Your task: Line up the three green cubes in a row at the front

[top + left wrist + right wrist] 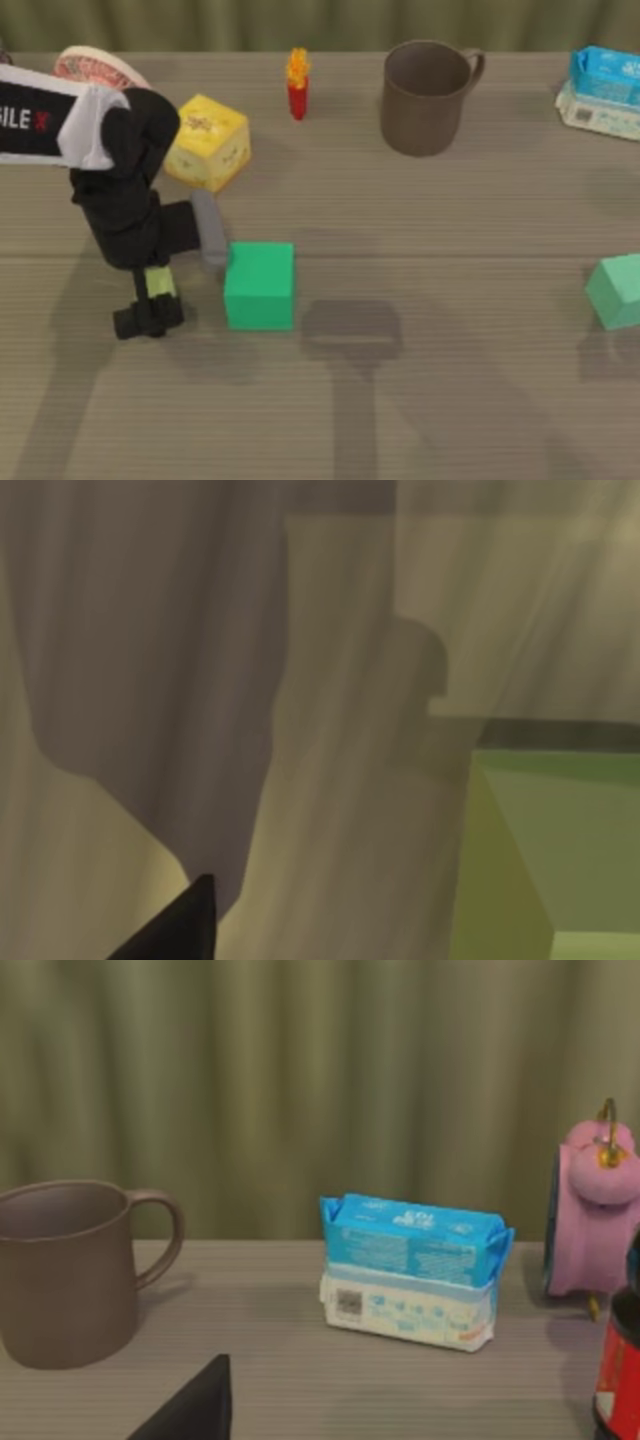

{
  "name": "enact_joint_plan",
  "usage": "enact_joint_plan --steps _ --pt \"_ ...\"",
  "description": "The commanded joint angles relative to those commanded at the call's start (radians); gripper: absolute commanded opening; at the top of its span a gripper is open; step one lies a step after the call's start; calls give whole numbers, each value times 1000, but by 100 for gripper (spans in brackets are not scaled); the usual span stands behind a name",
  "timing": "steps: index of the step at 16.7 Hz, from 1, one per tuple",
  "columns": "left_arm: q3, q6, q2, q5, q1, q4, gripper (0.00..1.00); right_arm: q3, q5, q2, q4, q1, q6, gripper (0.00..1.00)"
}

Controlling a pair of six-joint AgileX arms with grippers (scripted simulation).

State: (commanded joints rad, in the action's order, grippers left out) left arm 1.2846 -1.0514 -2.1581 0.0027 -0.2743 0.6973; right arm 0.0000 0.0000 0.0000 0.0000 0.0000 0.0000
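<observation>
Pale yellow-green cube point(157, 283), on the table below the left end effector point(152, 300) at lower left, should be set level beside the bright green cube point(259, 285); right arm unseen.

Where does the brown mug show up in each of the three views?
Top view: brown mug at the table's back edge, right of centre.
Left wrist view: not in it.
Right wrist view: brown mug on the table before the curtain.
Shared landmark: the blue tissue pack, off the mug's handle side.
</observation>
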Motion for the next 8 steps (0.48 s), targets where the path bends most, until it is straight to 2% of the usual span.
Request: enact_joint_plan --steps 1,8 --pt "0 0 0 0 0 0 100 0 0 0 0 0 0 100" --pt "0 0 0 0 0 0 47 0 0 0 0 0 0 100"
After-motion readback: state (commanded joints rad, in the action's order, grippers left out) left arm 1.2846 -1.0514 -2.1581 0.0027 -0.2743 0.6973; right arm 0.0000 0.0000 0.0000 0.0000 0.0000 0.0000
